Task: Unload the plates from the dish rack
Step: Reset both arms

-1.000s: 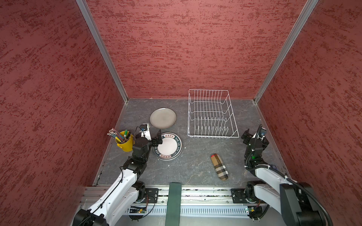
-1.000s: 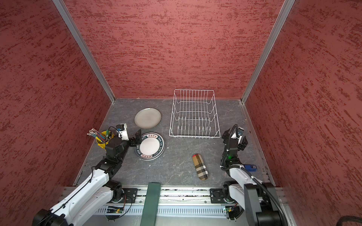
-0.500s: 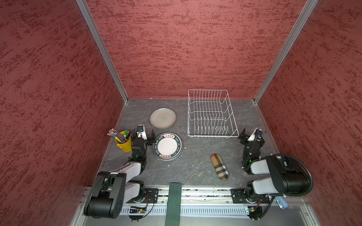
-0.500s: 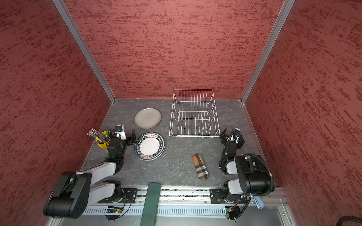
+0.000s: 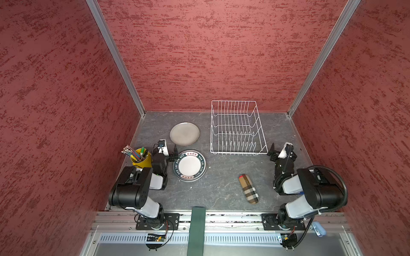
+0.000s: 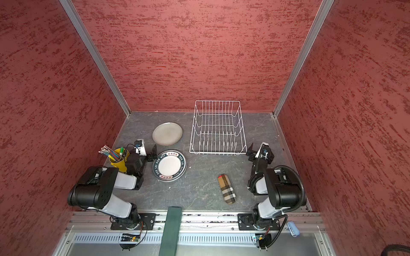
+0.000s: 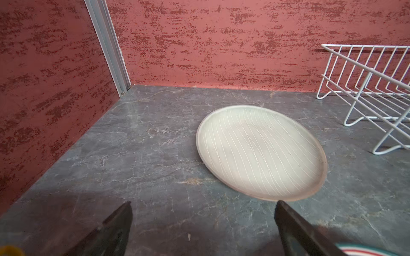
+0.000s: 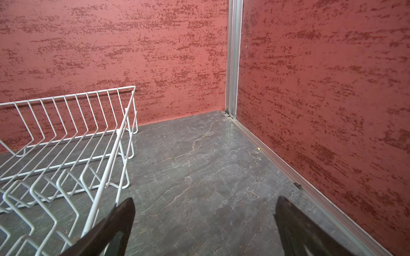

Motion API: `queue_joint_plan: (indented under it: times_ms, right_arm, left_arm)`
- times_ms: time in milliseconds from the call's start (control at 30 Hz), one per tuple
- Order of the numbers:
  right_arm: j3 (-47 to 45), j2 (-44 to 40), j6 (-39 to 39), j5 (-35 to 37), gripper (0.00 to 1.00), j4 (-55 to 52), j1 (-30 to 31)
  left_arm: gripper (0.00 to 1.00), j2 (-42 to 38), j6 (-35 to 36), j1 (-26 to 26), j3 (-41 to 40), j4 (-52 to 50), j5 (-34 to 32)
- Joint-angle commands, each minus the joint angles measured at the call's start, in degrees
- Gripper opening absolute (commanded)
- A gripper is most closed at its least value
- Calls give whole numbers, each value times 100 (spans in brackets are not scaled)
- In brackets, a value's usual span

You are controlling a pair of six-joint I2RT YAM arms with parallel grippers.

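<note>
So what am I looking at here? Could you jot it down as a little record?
dish rack: white wire, nothing in it
grey plate: flat on the table, beside the rack
green-lettered plate: flat on the table, nearer the robot
left fingers: open, holding nothing
right fingers: open, holding nothing
other things: yellow cup of pens, plaid case

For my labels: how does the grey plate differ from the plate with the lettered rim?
The grey plate is plain; the lettered plate is white with a dark green rim. The grey plate lies farther back; the lettered plate lies nearer the robot. Both lie flat on the table.
</note>
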Motion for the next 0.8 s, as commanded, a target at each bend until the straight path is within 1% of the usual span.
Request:
queue_joint_plan:
  times_ms: [0, 33, 100, 767]
  right_arm:
    - [395, 22, -130, -272, 99, -529, 28]
    - [456, 15, -115, -298, 99, -645, 21]
    - [470, 10, -100, -343, 99, -672, -15]
    - [487, 5, -89, -349, 99, -736, -29]
  left_arm:
    - [100, -70, -298, 297, 517, -841, 297]
    - [99, -83, -356, 382, 514, -849, 407]
    - [99, -71, -326, 333, 522, -844, 312]
    - [99, -68, -301, 308, 521, -841, 285]
